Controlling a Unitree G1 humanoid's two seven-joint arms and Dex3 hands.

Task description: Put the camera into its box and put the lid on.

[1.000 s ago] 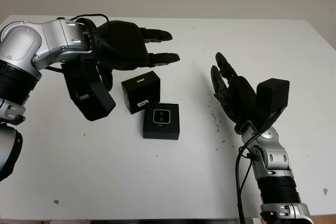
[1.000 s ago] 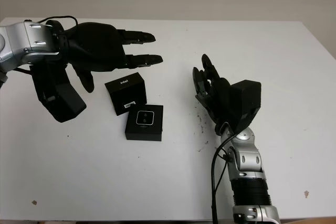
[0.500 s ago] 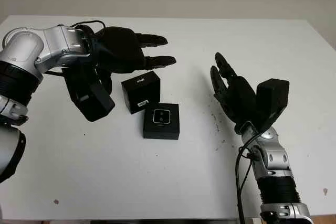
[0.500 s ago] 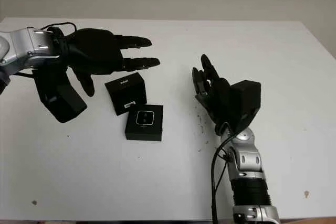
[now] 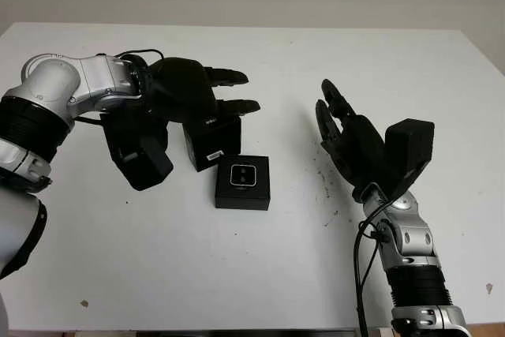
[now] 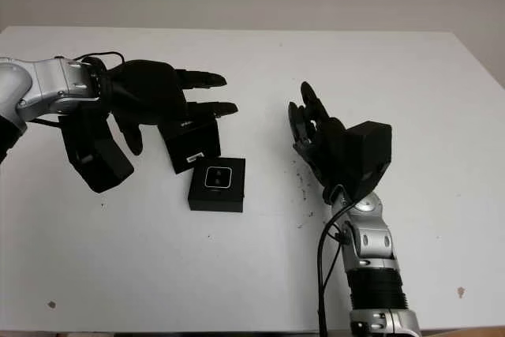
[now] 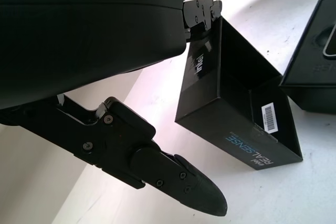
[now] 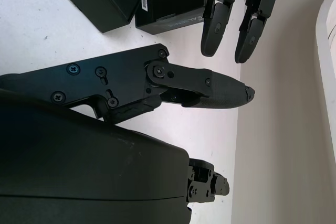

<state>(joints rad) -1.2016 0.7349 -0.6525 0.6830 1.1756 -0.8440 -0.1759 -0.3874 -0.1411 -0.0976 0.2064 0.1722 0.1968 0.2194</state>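
A white table [image 5: 260, 274] carries everything. The left hand [image 5: 189, 92] hovers over the far side of the RealSense box lid [image 5: 213, 141], palm down, its two long fingers [image 5: 237, 106] reaching past the lid's far edge and its thumb [image 7: 173, 177] hanging beside the lid's near-left wall; it holds nothing and is released, not closed around the lid. The right hand [image 5: 351, 144] is parked well apart to the right, raised off the table, open and empty. The lid stands tilted on the table, hollow side partly showing in the left wrist view, touching or just beside the box base [image 5: 243, 183]. Inside that base sits the camera [image 5: 241, 175], face up in its recess, so the first half of the task looks done. The step in hand appears to be reaching for the lid. The next move calls for lowering the left hand, closing thumb and fingers on opposite walls of the lid, then lifting, squaring it over the base and pressing it down evenly.
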